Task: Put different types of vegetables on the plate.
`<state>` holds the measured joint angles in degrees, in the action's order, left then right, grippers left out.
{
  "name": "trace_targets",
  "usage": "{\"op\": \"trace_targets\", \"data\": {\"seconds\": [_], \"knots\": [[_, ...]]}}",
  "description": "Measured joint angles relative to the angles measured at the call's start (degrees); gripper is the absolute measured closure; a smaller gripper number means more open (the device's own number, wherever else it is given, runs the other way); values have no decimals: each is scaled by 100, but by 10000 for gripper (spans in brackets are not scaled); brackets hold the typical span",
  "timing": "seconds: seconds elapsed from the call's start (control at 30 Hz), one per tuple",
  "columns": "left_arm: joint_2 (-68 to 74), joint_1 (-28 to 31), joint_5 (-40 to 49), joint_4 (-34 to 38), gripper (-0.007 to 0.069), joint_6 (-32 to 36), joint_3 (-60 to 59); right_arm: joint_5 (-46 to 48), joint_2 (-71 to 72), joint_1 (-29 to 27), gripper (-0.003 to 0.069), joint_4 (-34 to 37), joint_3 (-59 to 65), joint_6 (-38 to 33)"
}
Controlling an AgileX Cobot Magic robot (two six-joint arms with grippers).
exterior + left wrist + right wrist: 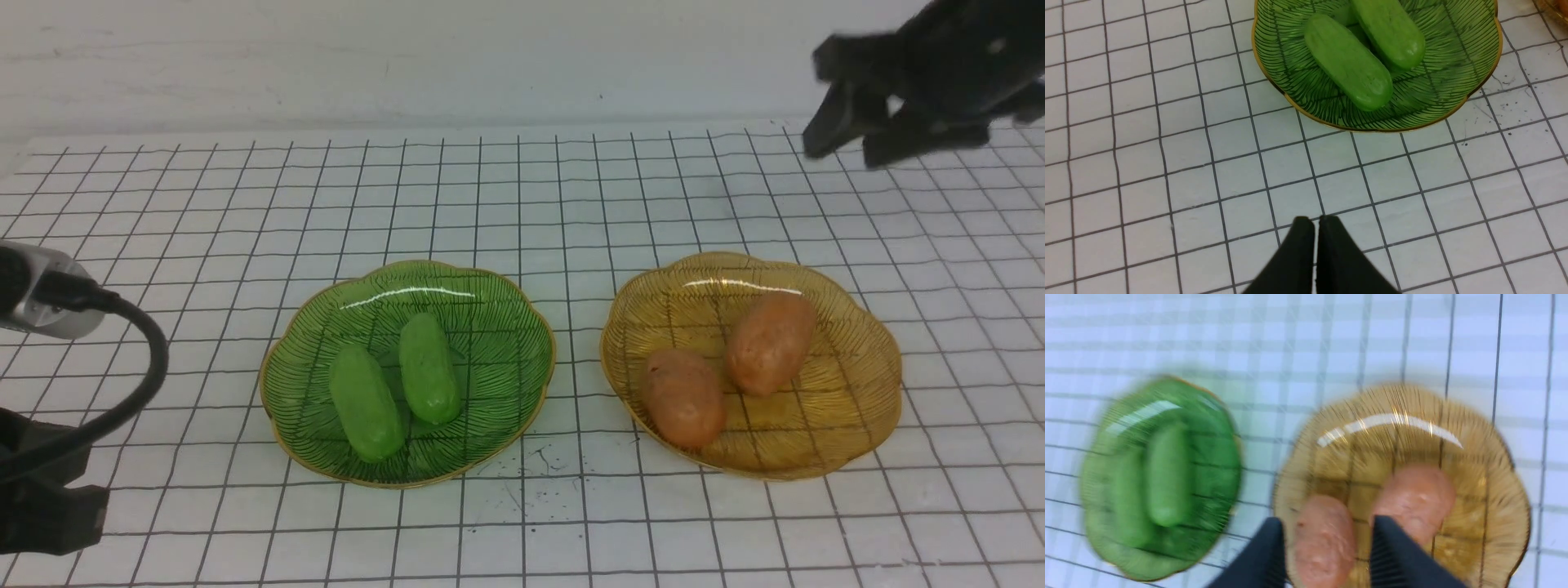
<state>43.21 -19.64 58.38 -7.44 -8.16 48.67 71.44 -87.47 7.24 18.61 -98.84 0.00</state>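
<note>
Two bright-green cucumber pieces [365, 403] [429, 367] lie side by side in a green glass plate [506, 318]. Two orange-brown potatoes [684, 398] [771, 343] lie in an amber glass plate [857, 384] to its right. My right gripper [849, 135] is open and empty, raised high over the far right of the table; its view is blurred and looks down on the potatoes [1323, 539] [1417, 498]. My left gripper [1316, 221] is shut and empty, above bare table short of the green plate [1453, 61] and its cucumbers [1347, 61].
The table is a white sheet with a black grid [522, 204]. My left arm and its cable [122, 384] sit at the near left edge. A white wall stands behind the table. Small black specks [531, 465] mark the sheet between the plates.
</note>
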Motion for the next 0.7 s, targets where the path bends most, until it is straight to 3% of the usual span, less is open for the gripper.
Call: {"op": "trace_targets", "data": {"seconds": [0.1, 0.2, 0.4, 0.67, 0.7], "knots": [[0, 0, 0, 0, 632, 0, 0, 62, 976, 0, 554, -68, 0, -136], [0, 0, -5, 0, 632, 0, 0, 89, 1677, 0, 630, -152, 32, -251], [0, 0, -34, 0, 632, 0, 0, -80, 3325, 0, 670, -313, 759, -608], [0, 0, -706, 5, 632, 0, 0, -4500, 7216, 0, 671, -503, 5137, -676], [0, 0, -750, 14, 632, 0, 0, -4583, 7289, 0, 671, -503, 5236, -672]]}}
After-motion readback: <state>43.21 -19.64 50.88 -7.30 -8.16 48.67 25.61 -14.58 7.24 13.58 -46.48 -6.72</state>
